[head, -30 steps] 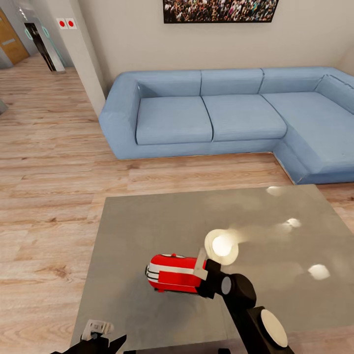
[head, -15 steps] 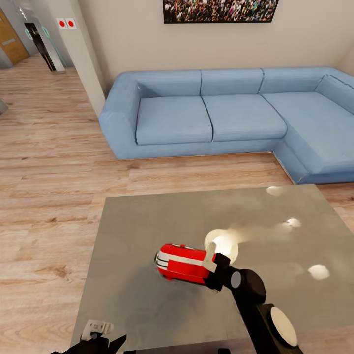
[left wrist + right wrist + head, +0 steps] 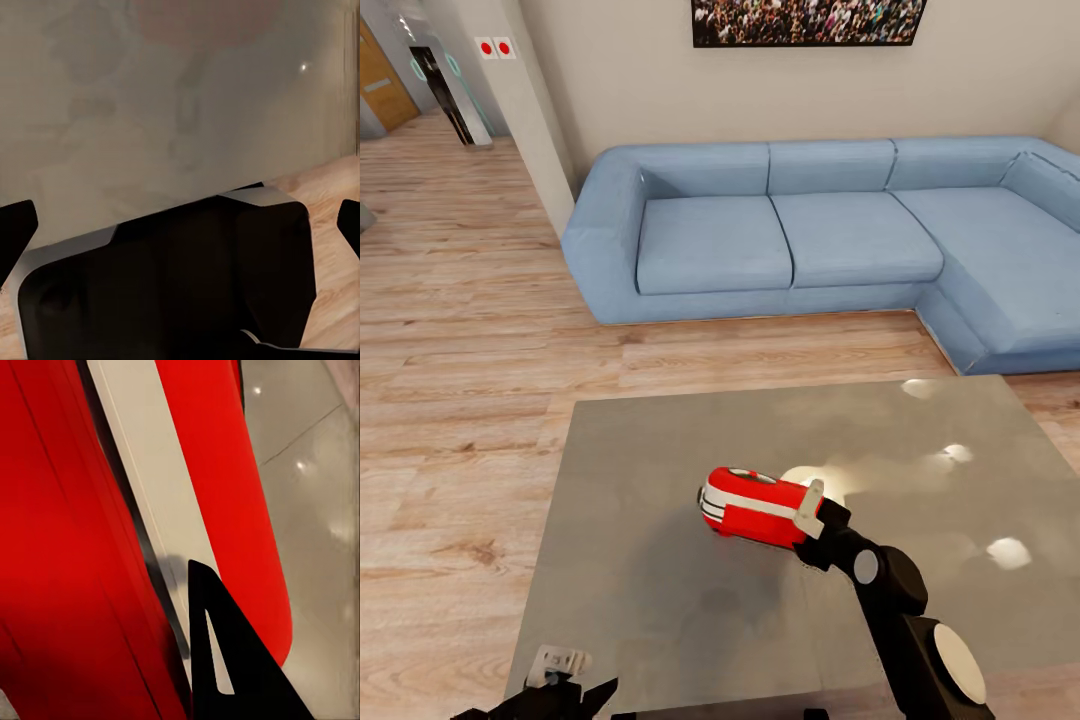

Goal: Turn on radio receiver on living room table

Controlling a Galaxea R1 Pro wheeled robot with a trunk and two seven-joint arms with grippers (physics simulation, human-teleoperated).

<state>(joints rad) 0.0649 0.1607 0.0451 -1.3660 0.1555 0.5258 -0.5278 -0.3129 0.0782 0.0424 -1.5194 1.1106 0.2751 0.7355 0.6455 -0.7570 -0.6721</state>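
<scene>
The small red rounded radio with white trim [image 3: 755, 508] is held above the glossy grey square coffee table [image 3: 660, 480], centre-low in frame. The right tool [image 3: 812, 508] holds it. Light contact is advised, lest it slide.

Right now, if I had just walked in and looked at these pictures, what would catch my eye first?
Probably the small red radio with white trim held above the glossy grey square coffee table, with the robot's black right gripper holding its end. Behind the table, a big blue sectional sofa lines the beige wall under a framed crowd picture. Light wood plank floor lies all around.
</scene>
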